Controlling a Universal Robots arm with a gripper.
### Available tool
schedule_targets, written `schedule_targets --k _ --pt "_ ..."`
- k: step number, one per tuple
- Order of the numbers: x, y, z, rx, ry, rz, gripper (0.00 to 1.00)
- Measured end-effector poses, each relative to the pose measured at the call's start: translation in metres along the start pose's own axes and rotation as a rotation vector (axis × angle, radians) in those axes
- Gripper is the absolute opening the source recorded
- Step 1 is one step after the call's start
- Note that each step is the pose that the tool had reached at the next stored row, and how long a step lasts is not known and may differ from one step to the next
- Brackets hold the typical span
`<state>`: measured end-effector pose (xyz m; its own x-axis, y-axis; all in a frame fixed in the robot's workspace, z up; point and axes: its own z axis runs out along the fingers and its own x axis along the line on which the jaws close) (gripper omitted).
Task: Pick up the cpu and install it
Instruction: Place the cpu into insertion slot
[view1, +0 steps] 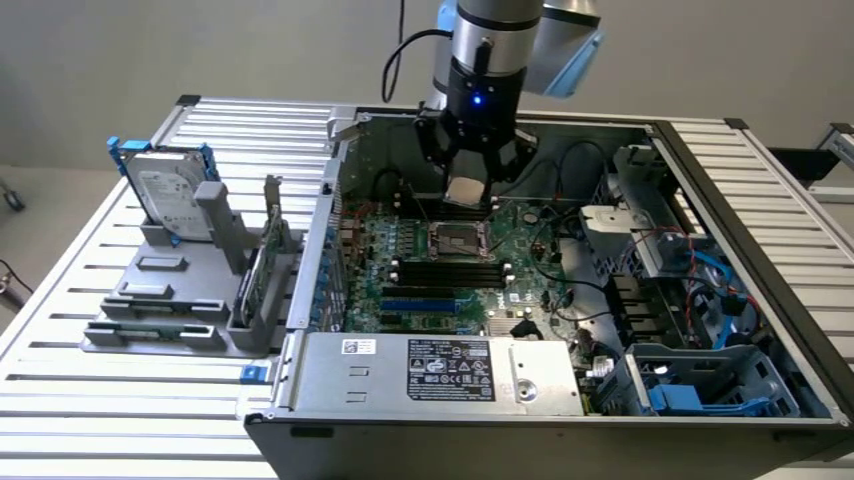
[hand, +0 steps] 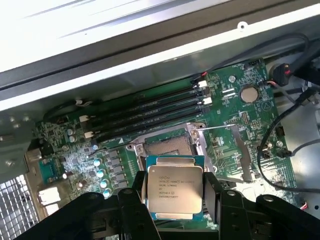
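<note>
So the gripper (view1: 466, 195) is pinching the cpu (hand: 175, 192), one dark finger (hand: 131, 200) on each side of the chip, printed silver lid facing the wrist cam. It's hanging inside the open case (view1: 730, 240) over the motherboard (hand: 225, 107), and the socket (hand: 168, 146) sits just below the held chip, not touching it.

Counted: one cpu (hand: 174, 192), one socket (hand: 169, 146), one motherboard (hand: 220, 107), one coin cell (hand: 248, 93), one hard drive (view1: 171, 195), one power supply (view1: 441, 372), one open computer case (view1: 534, 445), one grey parts rack (view1: 174, 322).
</note>
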<state>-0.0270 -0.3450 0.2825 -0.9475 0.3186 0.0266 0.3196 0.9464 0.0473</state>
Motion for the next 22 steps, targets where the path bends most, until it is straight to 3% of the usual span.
schedule_targets --k 22 --pt "-0.0001 -0.0002 0.0041 -0.0106 -0.0189 0.399 0.55"
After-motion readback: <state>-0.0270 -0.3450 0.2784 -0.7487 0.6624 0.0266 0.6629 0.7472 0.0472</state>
